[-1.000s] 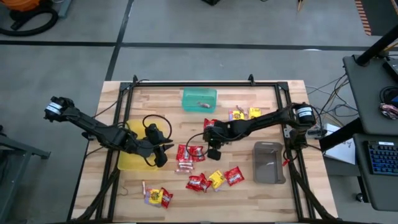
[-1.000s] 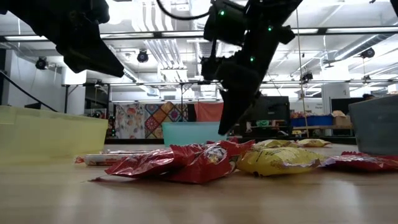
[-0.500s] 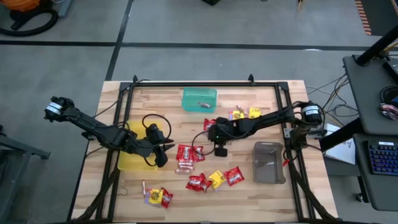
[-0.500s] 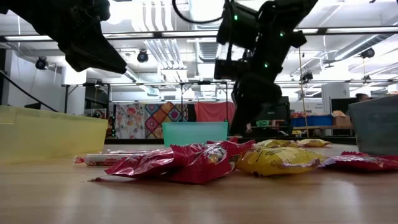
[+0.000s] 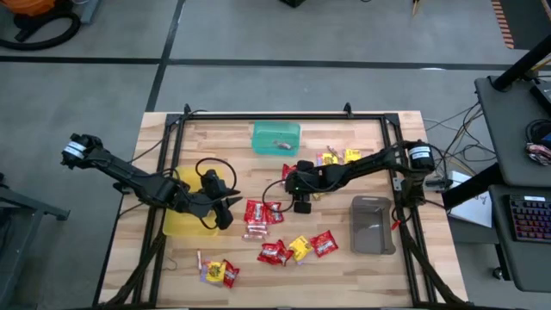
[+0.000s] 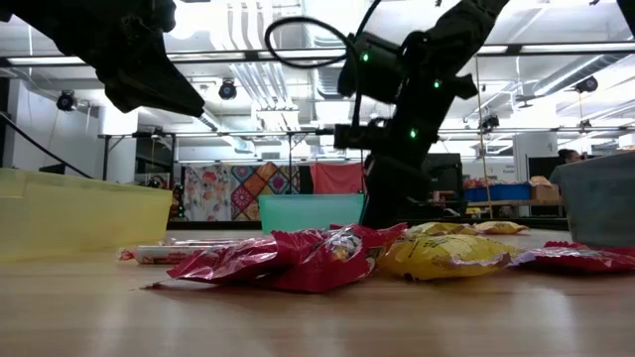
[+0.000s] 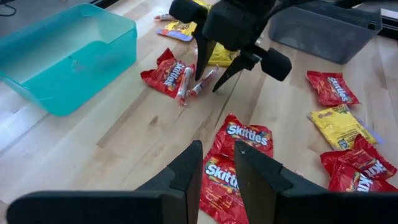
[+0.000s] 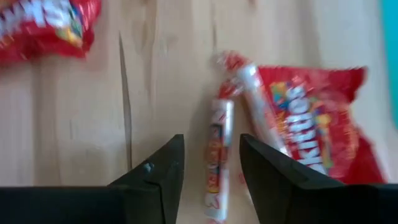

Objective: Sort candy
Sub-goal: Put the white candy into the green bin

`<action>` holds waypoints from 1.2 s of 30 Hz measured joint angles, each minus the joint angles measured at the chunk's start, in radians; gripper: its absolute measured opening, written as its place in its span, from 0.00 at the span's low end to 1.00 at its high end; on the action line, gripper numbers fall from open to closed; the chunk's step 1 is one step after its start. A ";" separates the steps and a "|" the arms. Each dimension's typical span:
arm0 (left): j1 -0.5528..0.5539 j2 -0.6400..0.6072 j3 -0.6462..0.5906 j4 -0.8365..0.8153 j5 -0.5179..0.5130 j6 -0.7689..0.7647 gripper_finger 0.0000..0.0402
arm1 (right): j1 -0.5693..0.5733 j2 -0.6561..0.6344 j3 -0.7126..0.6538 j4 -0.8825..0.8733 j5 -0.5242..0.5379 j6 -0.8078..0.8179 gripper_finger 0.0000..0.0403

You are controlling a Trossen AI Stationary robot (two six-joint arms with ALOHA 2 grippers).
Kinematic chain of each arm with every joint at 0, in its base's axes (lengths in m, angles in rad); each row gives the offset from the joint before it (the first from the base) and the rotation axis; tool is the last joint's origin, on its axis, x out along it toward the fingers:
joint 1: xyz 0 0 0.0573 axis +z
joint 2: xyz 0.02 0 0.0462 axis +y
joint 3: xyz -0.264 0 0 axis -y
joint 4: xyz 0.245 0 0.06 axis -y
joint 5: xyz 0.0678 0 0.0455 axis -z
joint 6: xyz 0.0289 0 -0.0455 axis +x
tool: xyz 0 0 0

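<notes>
Nearest me in the right wrist view, my right gripper has its jaws spread, and one twisted roll lies lengthwise in the gap between them on the tabletop, not yet pinched. A second roll lies just beside it, resting on a red Skittles packet. From the left wrist view I see the same spot from the other side: the right gripper stands over the two rolls, with its jaws spread to either side of one of them. I judge the step in hand to be picking one roll, so I would come straight down, keep the jaws clear of the second roll and of the packet's edge, and close only once the tips are at tabletop level, since a roll this thin may squirt out or roll aside. My left gripper waits with its jaws slightly apart and empty, above a pair of red packets. Farther off lie more red and yellow packets, another cluster toward the table's front-left, the grey tray, the yellow tray, and the green tray, where I would expect a roll to go.
</notes>
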 joint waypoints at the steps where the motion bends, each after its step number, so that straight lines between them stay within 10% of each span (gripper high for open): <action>1: 0.000 0.000 0.000 0.000 0.000 0.000 0.19 | 0.000 0.008 0.000 0.005 0.000 0.001 0.37; 12: 0.000 0.000 0.000 0.000 0.001 0.001 0.19 | -0.009 0.046 0.003 0.026 -0.077 0.021 0.06; 36: 0.000 -0.005 0.000 -0.002 0.007 0.007 0.19 | -0.279 -0.073 0.218 0.064 -0.148 -0.168 0.02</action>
